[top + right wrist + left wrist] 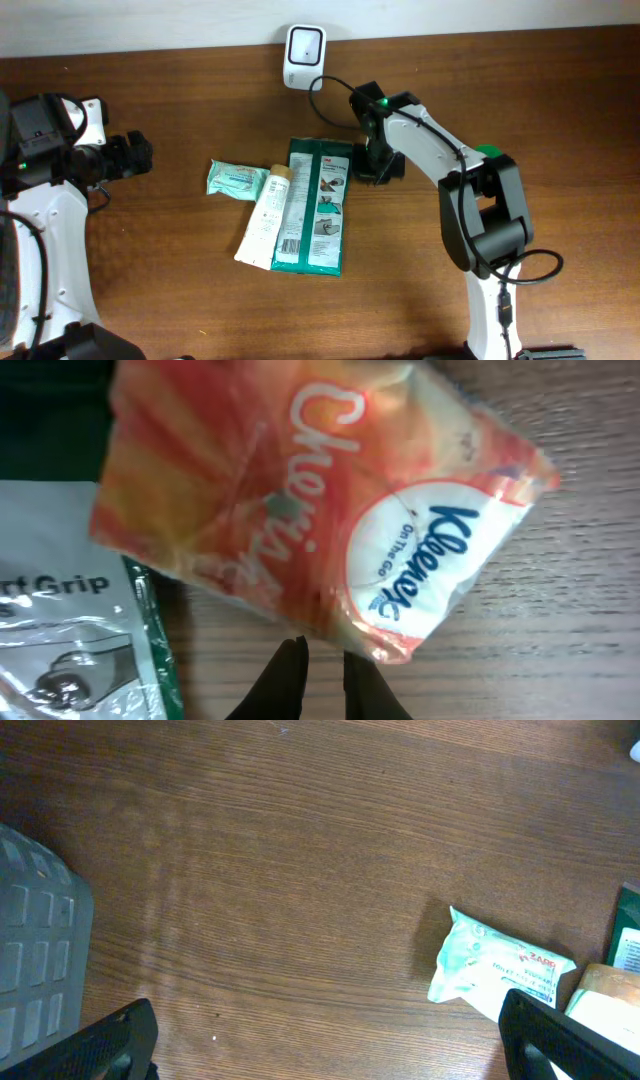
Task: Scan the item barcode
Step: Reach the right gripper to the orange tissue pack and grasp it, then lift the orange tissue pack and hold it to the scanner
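Evidently a soft Kleenex tissue pack (300, 510) was met at its lower edge by the right gripper (322, 665), whose jaws were drawn almost together.
The pack was seen over the worktop (570, 620), just beside the green 3M package (60, 630) and not far from the white barcode scanner (304, 45). Whether its film edge was pinched could not be told. It was judged light, squashy and slippery in its glossy wrap, and best taken across a short side or by the crimped seam. The left gripper (325, 1040) was held wide and empty, well apart.
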Controlling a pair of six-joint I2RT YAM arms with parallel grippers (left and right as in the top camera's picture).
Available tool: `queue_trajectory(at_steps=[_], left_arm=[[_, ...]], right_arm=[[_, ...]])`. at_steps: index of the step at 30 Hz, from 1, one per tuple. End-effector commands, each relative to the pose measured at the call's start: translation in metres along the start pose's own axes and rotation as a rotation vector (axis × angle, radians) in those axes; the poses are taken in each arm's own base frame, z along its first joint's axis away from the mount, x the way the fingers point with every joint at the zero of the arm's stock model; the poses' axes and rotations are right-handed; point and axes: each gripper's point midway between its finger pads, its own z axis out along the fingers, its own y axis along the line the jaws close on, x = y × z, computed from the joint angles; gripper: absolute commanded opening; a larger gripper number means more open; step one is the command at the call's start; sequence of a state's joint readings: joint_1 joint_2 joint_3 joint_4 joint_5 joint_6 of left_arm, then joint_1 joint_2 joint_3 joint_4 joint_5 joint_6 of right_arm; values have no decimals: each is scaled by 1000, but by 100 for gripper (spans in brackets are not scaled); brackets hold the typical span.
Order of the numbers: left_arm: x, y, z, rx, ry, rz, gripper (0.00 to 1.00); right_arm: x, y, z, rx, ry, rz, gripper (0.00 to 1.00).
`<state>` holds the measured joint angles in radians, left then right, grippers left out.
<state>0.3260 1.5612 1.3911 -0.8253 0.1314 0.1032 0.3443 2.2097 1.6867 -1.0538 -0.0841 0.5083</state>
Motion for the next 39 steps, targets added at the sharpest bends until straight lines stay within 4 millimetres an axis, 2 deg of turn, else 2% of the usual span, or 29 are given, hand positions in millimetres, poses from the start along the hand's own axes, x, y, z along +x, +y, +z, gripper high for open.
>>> queue_trajectory(at_steps=[1, 3, 7, 8, 9, 10, 12, 13, 15, 17, 20, 22, 24, 27, 31, 32, 33, 36, 39], left_arm=[[-1, -1, -2, 9, -8, -14, 99], [-1, -1, -2, 9, -7, -14, 99], [-1, -1, -2, 9, -7, -14, 99], [-1, -1, -2, 9, -7, -14, 99], [-1, -1, -2, 9, -7, -14, 99], [-1, -1, -2, 9, -7, -14, 99], [-1, -1, -2, 9, -7, -14, 99], [-1, -1, -2, 9, -7, -14, 99], [-1, -1, -2, 9, -7, -14, 99], [-1, -1, -2, 9, -8, -14, 99], [-1, -1, -2, 9, -7, -14, 99], [-1, -1, -2, 9, -8, -14, 99], [-1, -1, -2, 9, -7, -14, 99], [-1, -1, -2, 9, -8, -14, 99], [-1, -1, -2, 9, -7, -14, 99], [-1, -1, -2, 9, -7, -14, 99], [-1, -1, -2, 9, -7, -14, 99], [-1, -1, -2, 9, -7, -14, 99], [-1, -1, -2, 9, -7, -14, 99]], right_arm=[[1, 5, 6, -12, 3, -14, 11], [-10, -1, 6, 26, -48, -13, 11], [-52, -53, -3, 192, -206, 57, 11], [-65, -55, -5, 167, -241, 48, 11], [-82, -51, -7, 118, -290, 19, 11], [-97, -39, -11, 42, -339, -29, 11], [-121, 0, -23, -144, -437, -130, 11], [-126, 17, -29, -212, -466, -154, 11], [-126, 18, -29, -211, -472, -166, 20], [-125, 13, -33, -234, -445, -153, 36], [-123, 9, -52, -280, -425, -160, 57], [-118, 5, -48, -282, -391, -165, 61], [-110, 3, -28, -275, -334, -160, 59], [-101, 8, 3, -334, -243, -155, 39], [-95, 6, 11, -329, -209, -147, 16], [-93, 5, 11, -327, -200, -146, 6], [-91, 4, 11, -325, -190, -142, 4], [-86, 2, -9, -355, -167, -128, 4], [-73, 16, -82, -541, -192, -183, 4]])
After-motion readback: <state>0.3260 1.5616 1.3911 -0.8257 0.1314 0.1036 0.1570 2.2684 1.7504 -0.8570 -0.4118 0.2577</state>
